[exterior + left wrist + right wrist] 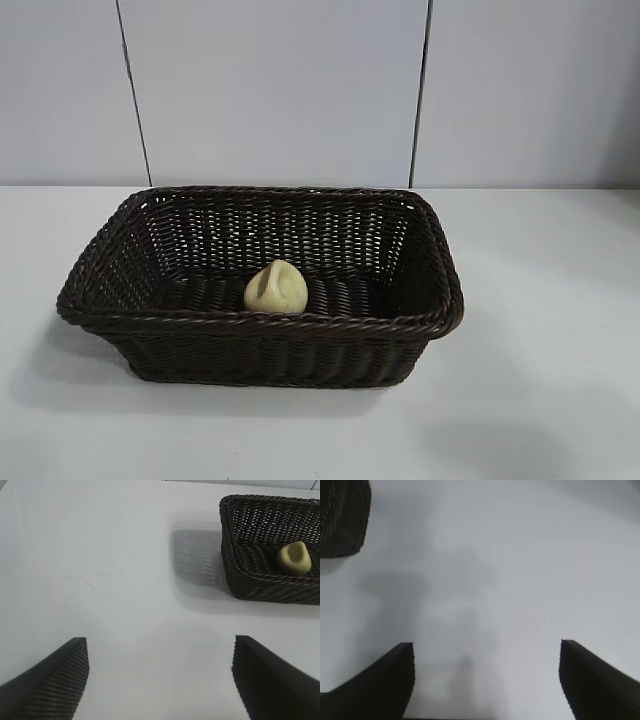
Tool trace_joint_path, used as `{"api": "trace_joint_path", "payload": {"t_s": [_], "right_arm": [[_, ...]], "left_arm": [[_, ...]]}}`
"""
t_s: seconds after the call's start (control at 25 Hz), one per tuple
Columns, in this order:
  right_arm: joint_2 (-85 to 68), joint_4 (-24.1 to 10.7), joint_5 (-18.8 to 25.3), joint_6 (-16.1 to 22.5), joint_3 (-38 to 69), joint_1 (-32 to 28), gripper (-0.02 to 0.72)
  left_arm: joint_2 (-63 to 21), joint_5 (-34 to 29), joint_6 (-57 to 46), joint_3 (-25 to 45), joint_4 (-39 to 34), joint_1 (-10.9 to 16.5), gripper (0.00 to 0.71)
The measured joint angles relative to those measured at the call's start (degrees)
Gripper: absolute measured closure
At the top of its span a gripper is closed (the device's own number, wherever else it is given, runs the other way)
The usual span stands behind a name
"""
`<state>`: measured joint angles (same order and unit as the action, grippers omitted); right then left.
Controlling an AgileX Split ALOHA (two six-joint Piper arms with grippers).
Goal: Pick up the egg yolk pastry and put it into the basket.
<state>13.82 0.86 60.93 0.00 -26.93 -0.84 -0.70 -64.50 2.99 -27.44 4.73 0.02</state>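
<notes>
Pastry inside basket; left pincer, right pincer agape, empty.

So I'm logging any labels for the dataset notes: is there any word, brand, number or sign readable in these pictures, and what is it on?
None: no view shows any text.
The basket is plain dark wicker with no tag.
The pastry lying in it is unmarked.
The table and the wall panels are blank.
The left gripper and right gripper, both open over bare table, carry no lettering.
</notes>
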Motion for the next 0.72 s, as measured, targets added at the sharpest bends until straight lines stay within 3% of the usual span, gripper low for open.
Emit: {"api": "trace_joint_path", "payload": {"t_s": [0.36,0.72], "right_arm": [[-13.72,0.0,0.79,0.0,0.0,0.0,0.134],[-14.82,0.0,0.87,0.0,0.0,3.63,0.134]], "left_arm": [[0.0,0.0,0.0,0.0,0.0,0.0,0.139],[0.0,0.0,0.0,0.0,0.0,0.0,0.139]]}}
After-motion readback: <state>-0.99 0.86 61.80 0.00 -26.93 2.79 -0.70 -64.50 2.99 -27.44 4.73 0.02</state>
